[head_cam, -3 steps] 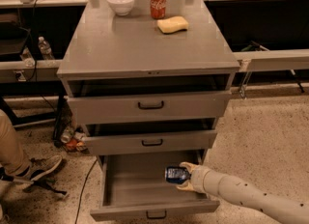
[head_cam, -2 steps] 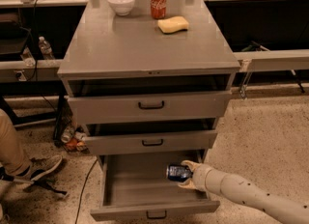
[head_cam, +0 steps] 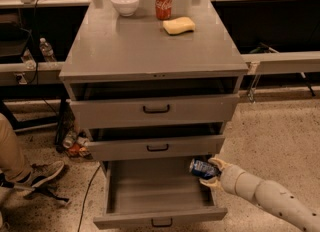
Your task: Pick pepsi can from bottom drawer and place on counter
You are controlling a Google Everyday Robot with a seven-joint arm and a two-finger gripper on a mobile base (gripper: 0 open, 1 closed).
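Jaws grip the can [head_cam: 202,168]; the gripper [head_cam: 210,172], over the drawer's [head_cam: 150,192] right side, should lift straight and keep it level

Dim, warm overhead light; soft sheen on the smooth grey desk [head_cam: 145,46]. Shadow fills the grey metal bottom drawer [head_cam: 150,188] left of the fingers [head_cam: 218,163] of the cream gripper [head_cam: 211,172], which clasps the blue pepsi can [head_cam: 201,168].

A white round bowl [head_cam: 125,3] and a red Coca-Cola can [head_cam: 163,2] stand upright at the back, well apart. A yellow sponge [head_cam: 178,25] lies near the can. A clear plastic bottle [head_cam: 46,50] stands far left. A brown shoe [head_cam: 42,172] rests on the speckled floor. The gripper [head_cam: 210,172] is low at right.
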